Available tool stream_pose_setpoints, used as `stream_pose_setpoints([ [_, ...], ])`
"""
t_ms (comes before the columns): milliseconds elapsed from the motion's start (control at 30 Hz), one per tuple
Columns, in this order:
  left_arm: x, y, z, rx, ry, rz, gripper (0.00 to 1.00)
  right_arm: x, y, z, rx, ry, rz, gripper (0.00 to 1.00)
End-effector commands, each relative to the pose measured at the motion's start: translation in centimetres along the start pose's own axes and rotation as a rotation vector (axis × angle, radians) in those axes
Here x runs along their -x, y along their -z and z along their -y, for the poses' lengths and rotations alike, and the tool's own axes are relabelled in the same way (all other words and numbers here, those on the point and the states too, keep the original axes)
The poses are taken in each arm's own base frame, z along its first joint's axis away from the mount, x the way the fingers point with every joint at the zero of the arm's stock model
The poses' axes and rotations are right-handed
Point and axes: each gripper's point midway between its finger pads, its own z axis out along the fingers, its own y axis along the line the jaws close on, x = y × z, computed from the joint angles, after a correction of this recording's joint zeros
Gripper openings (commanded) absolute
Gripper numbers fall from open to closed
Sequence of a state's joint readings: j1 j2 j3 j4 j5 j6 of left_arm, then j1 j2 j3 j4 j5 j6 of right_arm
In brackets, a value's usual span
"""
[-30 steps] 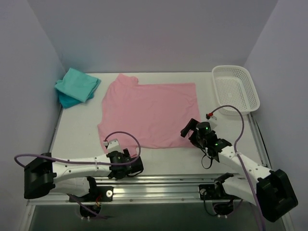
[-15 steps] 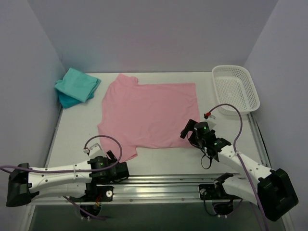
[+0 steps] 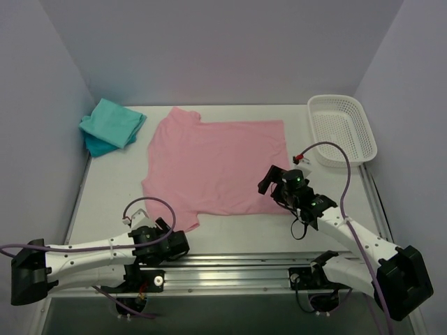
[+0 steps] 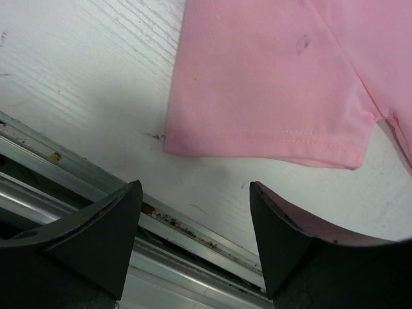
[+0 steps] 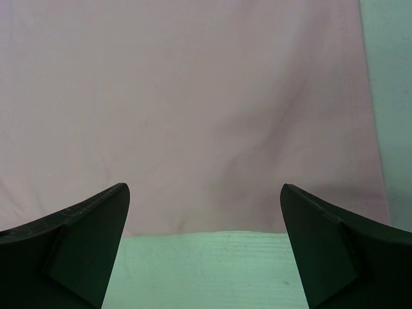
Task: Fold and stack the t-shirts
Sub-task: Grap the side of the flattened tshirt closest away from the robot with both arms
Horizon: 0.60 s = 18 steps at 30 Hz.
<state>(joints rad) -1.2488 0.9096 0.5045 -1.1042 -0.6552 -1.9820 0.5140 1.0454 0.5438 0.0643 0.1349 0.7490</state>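
A light pink short-sleeved cloth t-shirt [image 3: 216, 164] is lying spread flat across the middle of the white bench [image 3: 112, 188]; a folded teal t-shirt [image 3: 115, 120] is resting on a folded blue one [image 3: 96, 146] at the upper left of the overhead frame, and a white plastic mesh basket [image 3: 337, 98] is standing at the upper right.

The left claw [image 3: 171, 244] is hovering spread at the lower left, pinching nothing; in its wrist view the left claw [image 4: 195, 188] is gaping over bare bench, with the pink sleeve hem [image 4: 270, 145] lying just above the fingertips and the aluminium rail [image 4: 58, 168] running right beside them. The right claw [image 3: 269, 183] is also spread and holding nothing; in its own view the right claw [image 5: 204, 188] is straddling the shirt's lower hem.

The chief risk, as I am judging it, is sitting on the left: closing from here would be catching nothing, or the fingers would be striking the rail, because the cloth is lying beyond the tips. On the right, a shallow bite could be lifting only the upper layer, so the fold would be opening crooked; if one claw is gripping and the other missing, the shirt would be dragging askew. The purple cable [image 3: 334, 150] is looping near the basket and might be snagging its rim during a wide sweep.
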Motion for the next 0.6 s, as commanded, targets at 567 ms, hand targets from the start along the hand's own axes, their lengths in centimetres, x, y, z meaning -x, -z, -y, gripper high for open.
stream_pose_setpoints([
  [567,0.6,-3.8,2.2,-0.006,0.095,-0.022,0.72,0.5,0.4,-0.7,0.033,0.045,0.018,1.00],
])
